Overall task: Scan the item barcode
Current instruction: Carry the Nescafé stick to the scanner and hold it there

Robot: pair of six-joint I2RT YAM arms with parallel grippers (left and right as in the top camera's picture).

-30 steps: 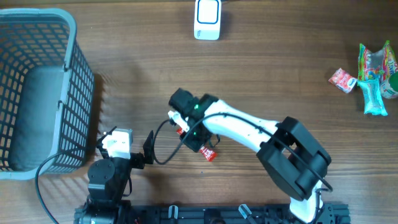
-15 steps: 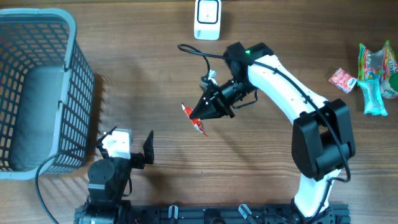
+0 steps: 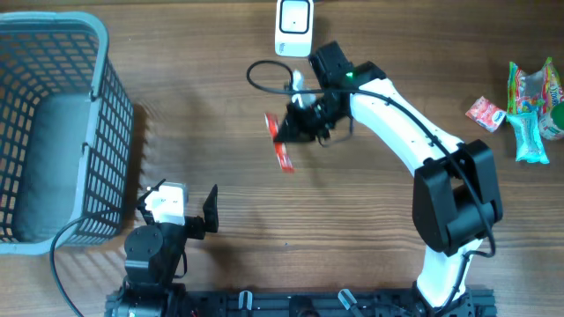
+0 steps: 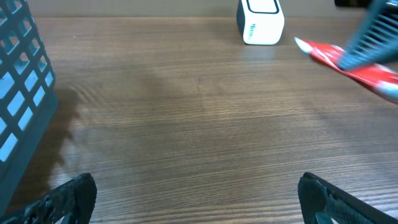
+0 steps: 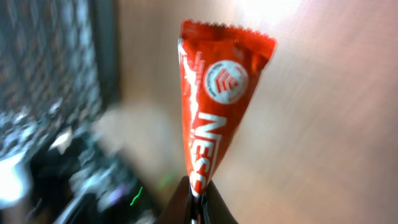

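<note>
Red sachet pinched in right hand; logo legible only from wrist; left hand spread open.

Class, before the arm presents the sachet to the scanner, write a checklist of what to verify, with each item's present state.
1. Sachet pinched in right gripper: ok.
2. Barcode turned toward scanner: cannot tell; no view shows a barcode.
3. Table between sachet and scanner bare: ok.
4. Sachet at the scanner: not ok; they are apart.
5. Left gripper out of the way: ok; open, low by the basket.
</note>
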